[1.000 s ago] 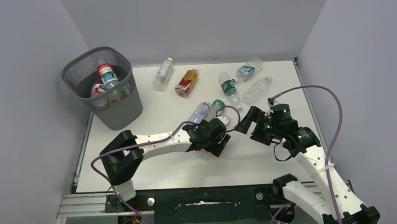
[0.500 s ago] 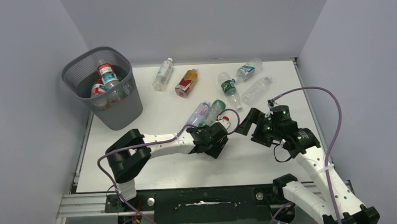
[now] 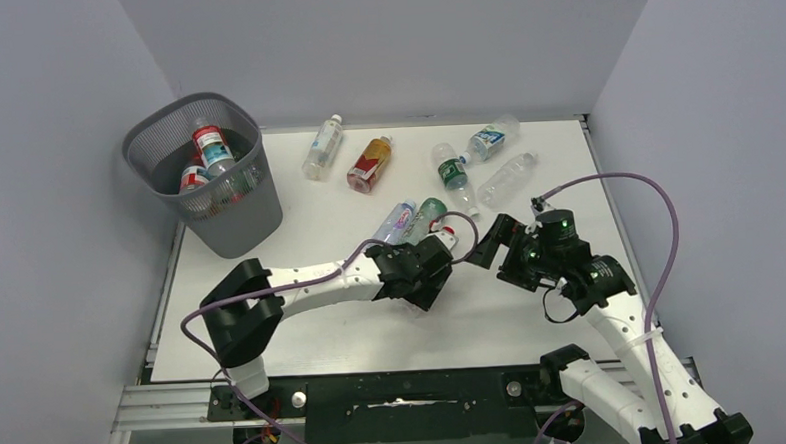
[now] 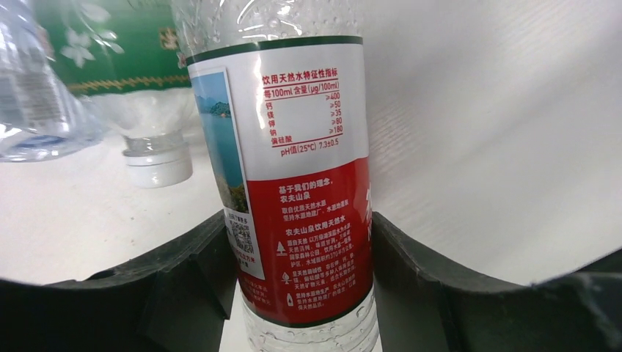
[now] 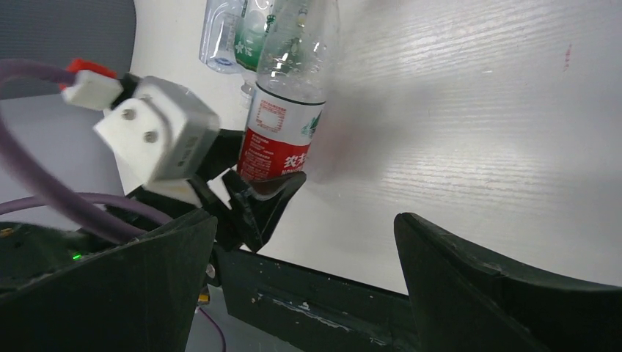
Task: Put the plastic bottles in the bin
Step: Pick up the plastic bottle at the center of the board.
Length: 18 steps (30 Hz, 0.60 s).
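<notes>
Left gripper [image 4: 299,257] pinching the red-label bottle [image 4: 293,147] mid-table; lifted or not, hard to tell. Right gripper [image 5: 306,242] spread wide, near it. Bin [image 3: 237,227] far-left corner, well apart.

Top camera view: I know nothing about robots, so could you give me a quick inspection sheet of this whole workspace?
Surface: white table, looks clean.
Job's things: seven plastic bottles lie loose; several already in the bin.
Clutter: nothing seen.
Tools: left tool shut on a red-label bottle; right tool open, holding nothing.
Cables: purple cables loop from both tools.
Surroundings: plain grey walls.
</notes>
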Each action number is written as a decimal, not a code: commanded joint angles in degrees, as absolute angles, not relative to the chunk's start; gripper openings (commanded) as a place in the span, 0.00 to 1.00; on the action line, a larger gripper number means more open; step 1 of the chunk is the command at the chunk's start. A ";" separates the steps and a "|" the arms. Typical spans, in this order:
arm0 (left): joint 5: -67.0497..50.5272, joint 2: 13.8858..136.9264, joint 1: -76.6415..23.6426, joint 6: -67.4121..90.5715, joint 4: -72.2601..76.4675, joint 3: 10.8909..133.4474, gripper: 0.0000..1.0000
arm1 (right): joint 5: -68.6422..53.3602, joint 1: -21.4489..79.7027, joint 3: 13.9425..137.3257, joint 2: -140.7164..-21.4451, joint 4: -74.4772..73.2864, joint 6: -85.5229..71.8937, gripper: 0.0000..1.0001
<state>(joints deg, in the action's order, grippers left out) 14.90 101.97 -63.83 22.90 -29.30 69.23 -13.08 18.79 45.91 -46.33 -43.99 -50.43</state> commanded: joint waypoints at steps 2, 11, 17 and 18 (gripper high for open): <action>17.79 95.31 -64.60 20.95 -35.29 78.59 0.49 | -13.62 18.62 48.58 -45.20 -41.93 -50.61 0.98; 19.81 92.00 -60.38 18.55 -41.55 85.00 0.50 | -13.19 18.62 49.97 -43.90 -43.35 -50.88 0.98; 18.49 88.31 -53.15 15.83 -43.39 86.47 0.50 | -13.00 18.53 50.16 -43.51 -43.90 -50.85 0.98; 18.34 87.80 -51.97 15.18 -43.94 87.45 0.50 | -13.01 18.54 49.98 -43.52 -43.87 -50.88 0.98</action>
<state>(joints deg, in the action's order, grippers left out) 17.98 92.49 -56.01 18.24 -41.98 82.76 -13.08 18.79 47.92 -44.29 -44.64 -50.63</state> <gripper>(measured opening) 0.569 0.977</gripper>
